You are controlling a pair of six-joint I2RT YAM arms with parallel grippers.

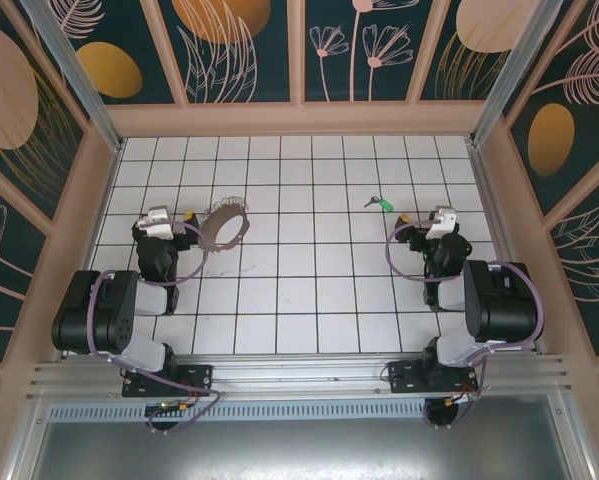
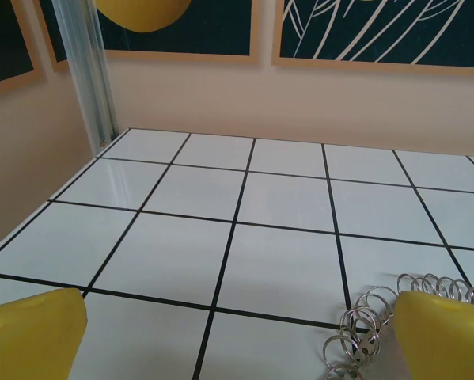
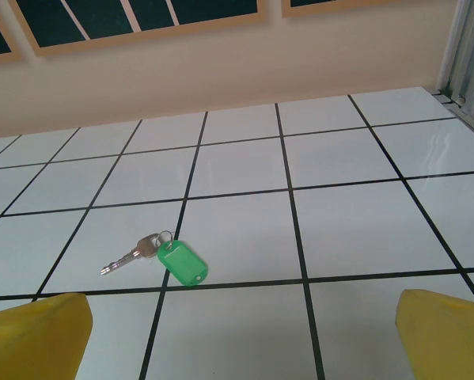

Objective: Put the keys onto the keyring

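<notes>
The keys [image 1: 379, 202] are a small metal key on a green plastic tag, lying flat on the white tiles at the back right. In the right wrist view the keys [image 3: 169, 258] lie ahead and left of my right gripper [image 3: 240, 332], whose yellow fingertips [image 3: 32, 334] stand wide apart with nothing between them. The keyring [image 1: 225, 226], a grey loop edged with small rings, lies just right of my left gripper [image 1: 167, 222]. In the left wrist view the keyring [image 2: 365, 331] shows beside the right finger [image 2: 446, 342]. My left gripper [image 2: 240, 336] is open and empty. My right gripper [image 1: 437, 222] is near the right wall.
Patterned walls [image 1: 299, 50] enclose the tiled floor [image 1: 299, 290] on three sides. An aluminium post [image 2: 86, 75] stands at the back left corner. Both arm bases sit on the rail [image 1: 299, 375] at the near edge.
</notes>
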